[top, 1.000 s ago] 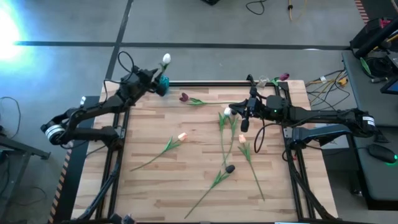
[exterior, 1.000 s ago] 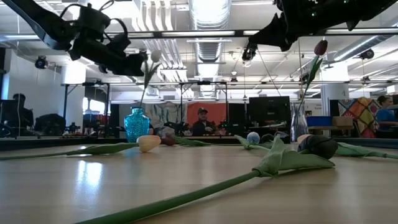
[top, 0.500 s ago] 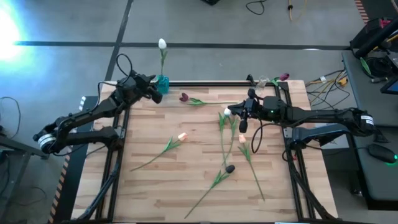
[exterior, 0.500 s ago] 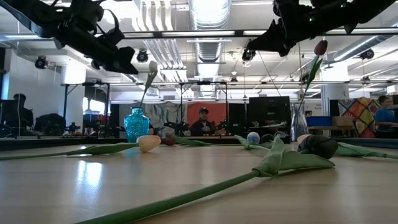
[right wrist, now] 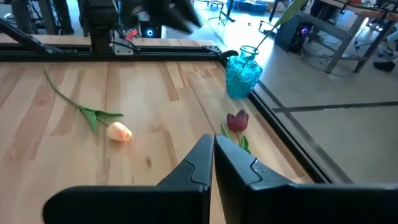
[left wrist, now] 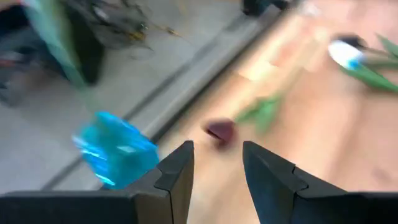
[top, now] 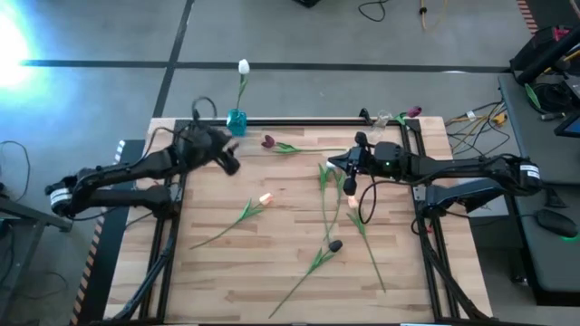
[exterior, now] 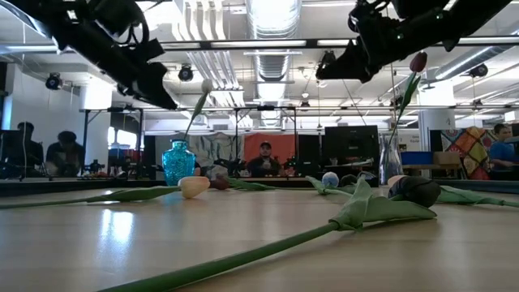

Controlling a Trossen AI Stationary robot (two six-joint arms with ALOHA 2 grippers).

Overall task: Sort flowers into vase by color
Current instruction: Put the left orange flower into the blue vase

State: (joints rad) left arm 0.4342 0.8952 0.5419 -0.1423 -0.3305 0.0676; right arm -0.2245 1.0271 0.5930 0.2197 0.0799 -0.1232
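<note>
A white tulip (top: 243,66) stands with its stem in the blue vase (top: 236,119) at the table's far edge. My left gripper (top: 231,163) hovers open just near of that vase (left wrist: 115,149), touching nothing. A dark red tulip (top: 268,142) lies beside the vase. My right gripper (top: 350,184) is shut and hovers over the far right part of the table, next to a white tulip head (top: 332,163). Two peach tulips (top: 265,198) (top: 352,202) and a dark one (top: 335,244) lie on the wood. A purple tulip (top: 413,111) stands in the clear vase (top: 383,119).
Long green stems and leaves sprawl across the middle and near right of the table (top: 217,272). A black frame rail (top: 299,121) runs along the far edge behind both vases. In the low view, people sit in the room beyond the table.
My left gripper has drawn back from the blue vase toward the table's near side and dropped lower. The white tulip, tilted beside the gripper a second ago, now stands free and more upright in the vase. My right gripper has shifted slightly toward the table's left.
</note>
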